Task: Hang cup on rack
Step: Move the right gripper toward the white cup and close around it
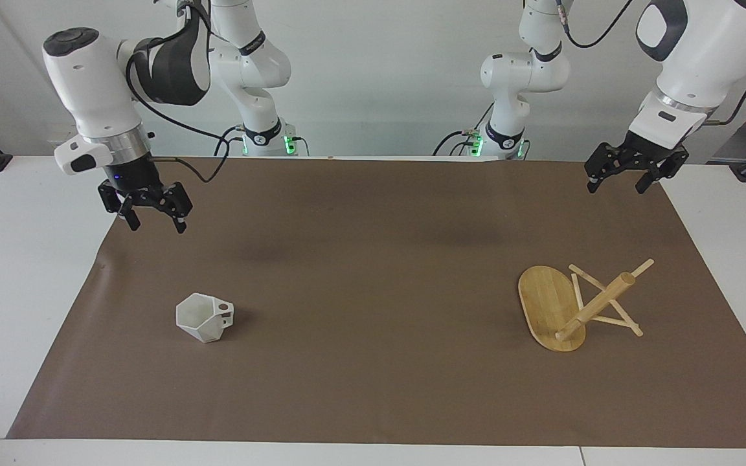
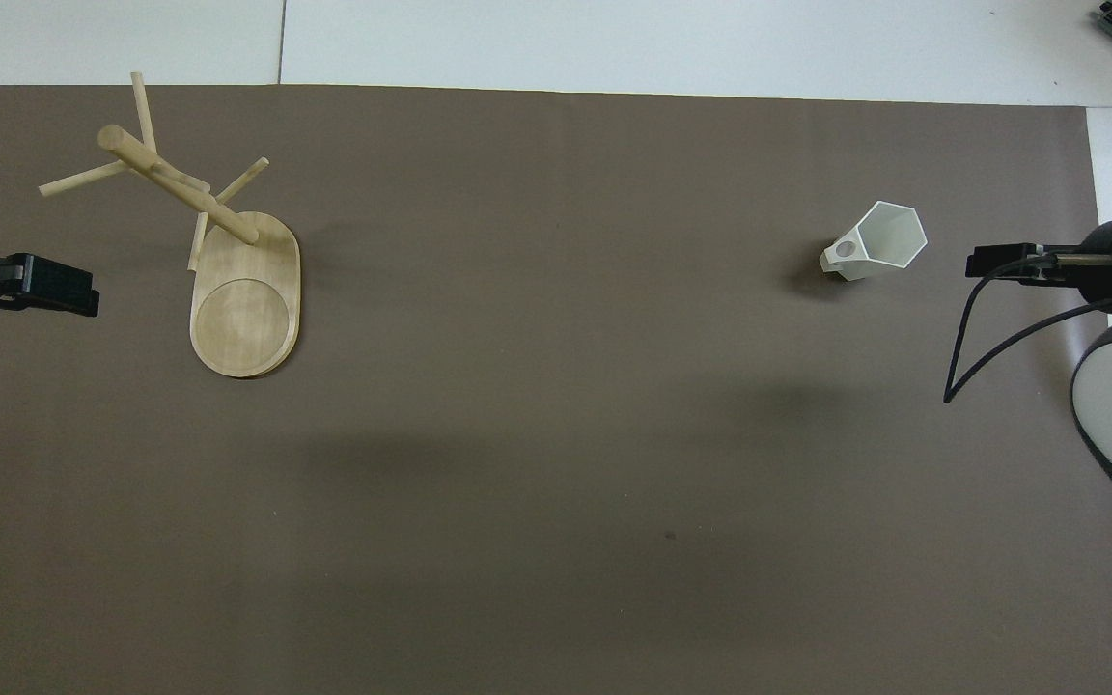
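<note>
The cup (image 1: 203, 317) (image 2: 876, 241), white and faceted with a hexagonal rim, stands on the brown mat toward the right arm's end, its pierced handle turned toward the table's middle. The bamboo rack (image 1: 551, 307) (image 2: 245, 299) rests on its oval base toward the left arm's end, its post and pegs bare. My right gripper (image 1: 157, 226) (image 2: 1000, 263) hangs open and empty over the mat's edge, apart from the cup. My left gripper (image 1: 614, 188) (image 2: 35, 290) waits open and empty above the mat's edge, apart from the rack.
The brown mat (image 1: 373, 272) covers most of the white table (image 1: 17, 259). A black cable (image 2: 961, 338) trails from the right wrist over the mat's end. The two spare arm bases (image 1: 263, 129) stand at the robots' edge.
</note>
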Available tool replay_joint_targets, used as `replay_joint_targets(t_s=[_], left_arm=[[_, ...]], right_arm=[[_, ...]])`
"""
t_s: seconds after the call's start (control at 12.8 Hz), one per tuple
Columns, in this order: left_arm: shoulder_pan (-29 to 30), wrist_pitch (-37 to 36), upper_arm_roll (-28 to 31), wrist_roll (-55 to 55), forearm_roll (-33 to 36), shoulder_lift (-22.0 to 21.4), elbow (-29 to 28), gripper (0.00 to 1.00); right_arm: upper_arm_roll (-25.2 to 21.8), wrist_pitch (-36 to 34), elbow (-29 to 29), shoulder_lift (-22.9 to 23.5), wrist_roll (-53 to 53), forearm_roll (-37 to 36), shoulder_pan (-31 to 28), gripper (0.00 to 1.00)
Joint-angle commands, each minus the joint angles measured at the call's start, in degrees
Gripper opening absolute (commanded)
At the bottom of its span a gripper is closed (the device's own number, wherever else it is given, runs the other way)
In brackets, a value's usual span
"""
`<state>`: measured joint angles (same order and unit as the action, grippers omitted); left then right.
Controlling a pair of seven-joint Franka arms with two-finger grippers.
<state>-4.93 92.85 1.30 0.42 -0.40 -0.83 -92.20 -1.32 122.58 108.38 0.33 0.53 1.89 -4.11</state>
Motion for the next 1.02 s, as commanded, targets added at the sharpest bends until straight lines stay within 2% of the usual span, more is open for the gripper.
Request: replay_joint_targets(t_s=[0.0,0.55,0.94], left_arm=[[-0.26,-0.39,0.46,-0.43,-0.30,-1.27,-1.14,1.00],[-0.26,-0.39,0.46,-0.51,-0.30,-1.27,-1.14,1.00],[-0.26,-0.39,0.46,-0.43,-0.30,-1.27,-1.14,1.00]], right_arm=[[0.18,4.23,0.16,2.39,0.17,-0.66,-0.20,1.00],[0.09,10.57,0.08,8.63,1.93,-0.66,-0.55,1.00],[0.09,18.64,0.08,13.81,5.98,-0.75,-1.16,1.00]])
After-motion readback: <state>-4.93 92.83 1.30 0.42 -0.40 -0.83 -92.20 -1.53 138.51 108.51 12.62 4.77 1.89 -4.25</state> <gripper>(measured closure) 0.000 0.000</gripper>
